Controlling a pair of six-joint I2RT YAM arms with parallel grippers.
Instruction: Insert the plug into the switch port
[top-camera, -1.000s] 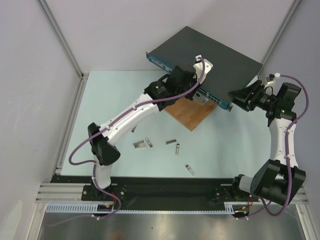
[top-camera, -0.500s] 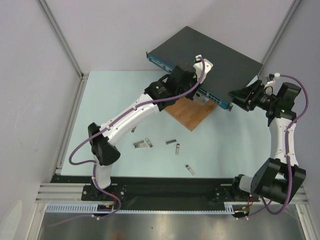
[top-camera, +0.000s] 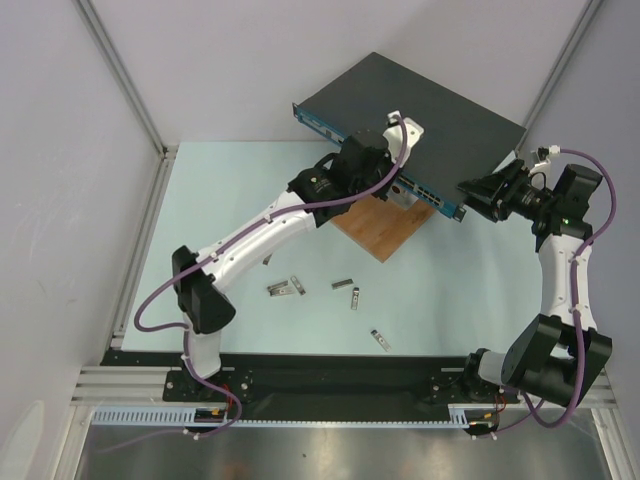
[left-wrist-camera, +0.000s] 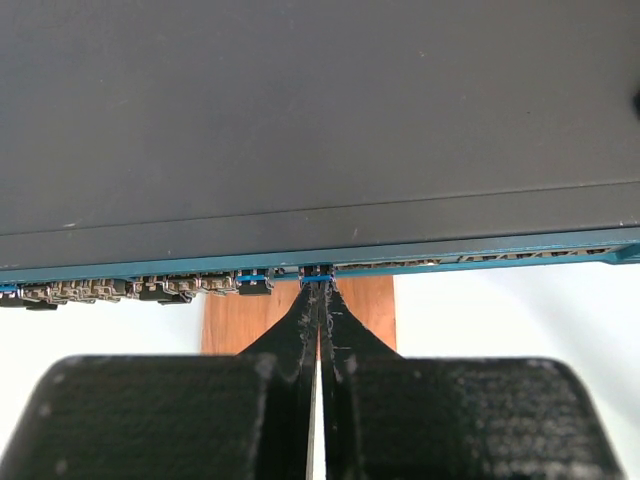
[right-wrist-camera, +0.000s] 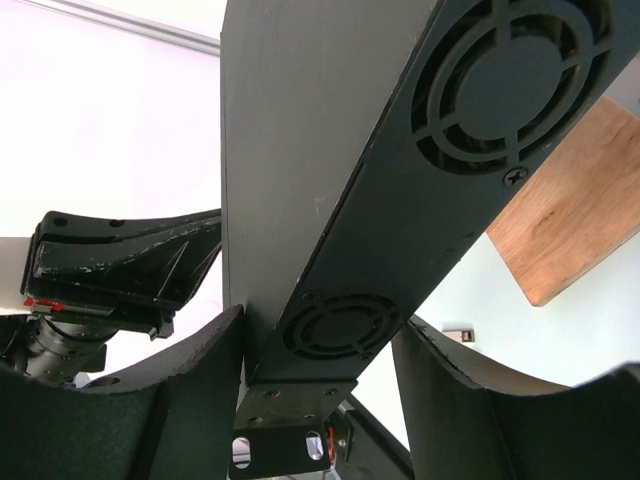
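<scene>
Switch (top-camera: 430, 112) front strip meets the pressed-together tips of the left tool (left-wrist-camera: 318, 296), while the right tool (right-wrist-camera: 318, 332) clamps its end.

Pale green table (top-camera: 220, 190) carries a wooden board (top-camera: 380, 235) and scattered small metal plugs (top-camera: 285, 288)

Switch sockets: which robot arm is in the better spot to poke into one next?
Left. The left gripper, shut, has its tips right at the front sockets of the switch; the right gripper clamps its fan end, away from them.

Switch (left-wrist-camera: 320, 130) ends beyond the left wrist view
</scene>
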